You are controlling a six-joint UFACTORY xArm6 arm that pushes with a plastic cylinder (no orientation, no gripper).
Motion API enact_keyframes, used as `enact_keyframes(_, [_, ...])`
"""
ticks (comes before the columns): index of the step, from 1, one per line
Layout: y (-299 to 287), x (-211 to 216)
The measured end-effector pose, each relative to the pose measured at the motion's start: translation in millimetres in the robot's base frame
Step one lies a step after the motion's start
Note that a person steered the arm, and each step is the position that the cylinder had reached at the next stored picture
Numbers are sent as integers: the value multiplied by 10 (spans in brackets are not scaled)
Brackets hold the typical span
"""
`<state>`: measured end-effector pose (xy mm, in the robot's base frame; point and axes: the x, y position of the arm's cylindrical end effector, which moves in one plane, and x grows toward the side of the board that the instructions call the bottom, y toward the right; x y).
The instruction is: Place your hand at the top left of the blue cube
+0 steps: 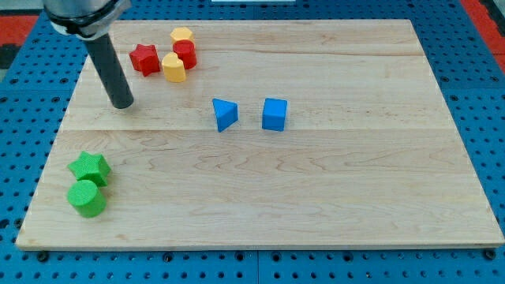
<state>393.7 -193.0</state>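
**Entry: our tip well left of the blue cube, a blue block in the straight path**

- Tool: we carry no jaws, only a straight dark rod, so there is nothing to open or close. Our tip [122, 104] rests on the wooden surface [355, 205] toward the view's left, touching no block.
- Task item: blue cube [274, 114], near the middle of the surface, well apart from our tip and to the view's right of it. The spot wanted is just off its upper-left corner.
- Blue triangular block [225, 114]: just beside the cube on the view's left, apart from it, and between our tip and the cube.
- Red star [144, 59], yellow block [173, 68], red block [185, 54], yellow hexagonal block [181, 35]: clustered near the view's top, right of the rod.
- Green star [88, 168] and green cylinder [87, 198]: touching, at the lower left, out of the way.

Risks, as we judge them:
- A straight run rightward would likely clip the triangular block and shove it into the cube, shifting the target.
- Skirting too high could brush the yellow block.
- Overshooting would nudge the cube itself.
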Motion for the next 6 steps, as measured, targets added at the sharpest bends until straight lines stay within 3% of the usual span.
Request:
enact_keyframes(4, [235, -140])
enact_keyframes(5, [-29, -225])
enact_keyframes(6, [525, -222])
